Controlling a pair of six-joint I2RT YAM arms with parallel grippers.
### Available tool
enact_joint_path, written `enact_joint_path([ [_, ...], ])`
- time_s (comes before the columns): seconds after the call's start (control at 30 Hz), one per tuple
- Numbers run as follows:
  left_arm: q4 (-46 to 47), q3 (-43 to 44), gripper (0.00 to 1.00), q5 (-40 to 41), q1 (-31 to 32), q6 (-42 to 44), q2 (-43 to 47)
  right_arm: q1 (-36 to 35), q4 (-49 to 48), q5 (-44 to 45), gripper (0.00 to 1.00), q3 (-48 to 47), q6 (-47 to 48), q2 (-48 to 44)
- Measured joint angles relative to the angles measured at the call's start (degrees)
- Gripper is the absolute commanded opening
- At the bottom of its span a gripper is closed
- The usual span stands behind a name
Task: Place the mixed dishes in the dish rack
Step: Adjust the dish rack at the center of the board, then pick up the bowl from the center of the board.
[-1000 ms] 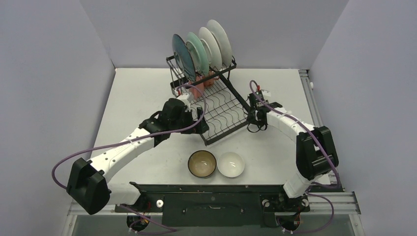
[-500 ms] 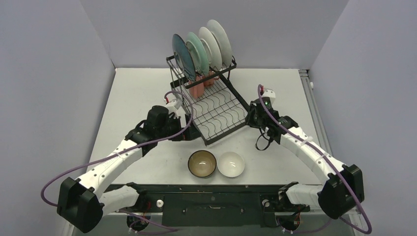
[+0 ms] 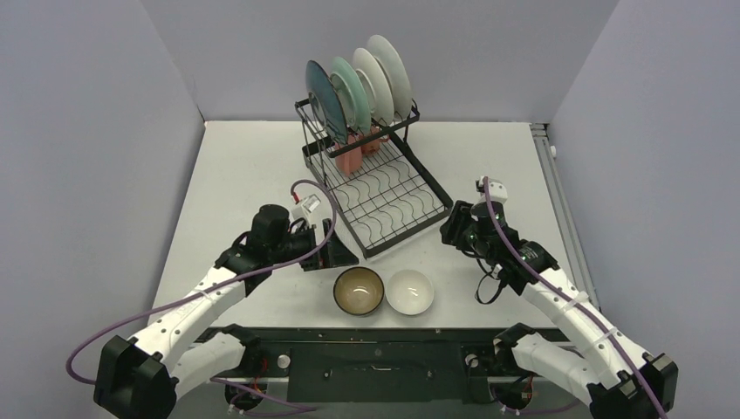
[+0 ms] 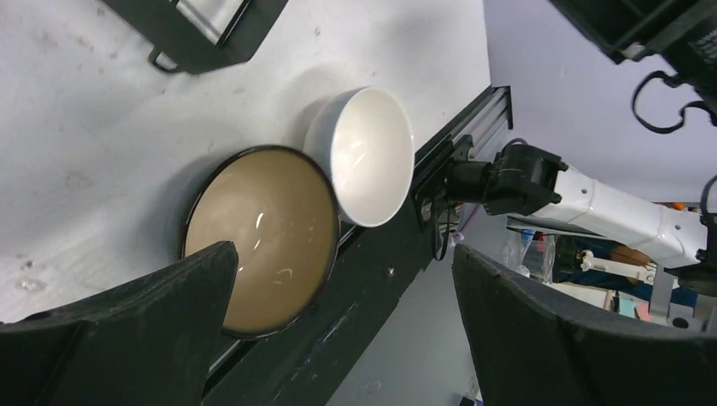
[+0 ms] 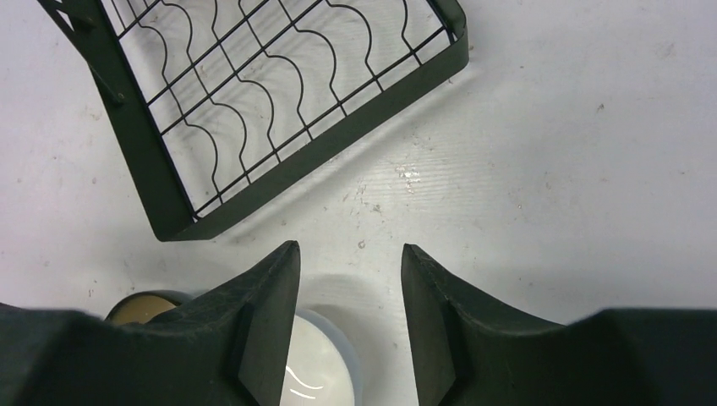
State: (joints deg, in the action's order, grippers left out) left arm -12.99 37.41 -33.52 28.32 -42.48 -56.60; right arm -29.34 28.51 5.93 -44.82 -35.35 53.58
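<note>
I see my left end effector (image 3: 339, 249) wide open, empty, just beside the brown bowl (image 3: 359, 291), which touches the small white bowl (image 3: 410, 291) on the worktop (image 3: 244, 175); my right end effector (image 5: 348, 247), also released, hovers beside the dish rack (image 3: 408, 230).

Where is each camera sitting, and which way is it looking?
Top camera: high up behind the arms, looking down on the table, the dish rack, the whole left arm and right arm.
Left wrist camera: on the left arm, looking past its own dark fingers at the brown bowl and small white bowl.
Right wrist camera: on the right arm, looking down at a slant past its fingers at the rack's front corner.
Shared: both wrist cameras see the two bowls.
</note>
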Motion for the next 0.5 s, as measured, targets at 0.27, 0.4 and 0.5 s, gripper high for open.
enact_joint_path([
  [0.27, -9.9, -2.0, 0.96, 9.7, 0.0, -0.3, 6.4, 0.0, 2.3, -0.2, 0.47, 3.6, -1.3, -6.4],
  [0.4, -14.9, -2.0, 0.96, 15.5, 0.4, -0.2, 9.6, 0.0, 3.4, 0.7, 0.49, 4.2, -1.5, -8.2],
  [0.5, -17.8, -2.0, 0.96, 20.1, 2.4, -0.5, 10.2, 0.0, 3.7, 1.2, 0.49, 4.4, -1.6, -8.5],
])
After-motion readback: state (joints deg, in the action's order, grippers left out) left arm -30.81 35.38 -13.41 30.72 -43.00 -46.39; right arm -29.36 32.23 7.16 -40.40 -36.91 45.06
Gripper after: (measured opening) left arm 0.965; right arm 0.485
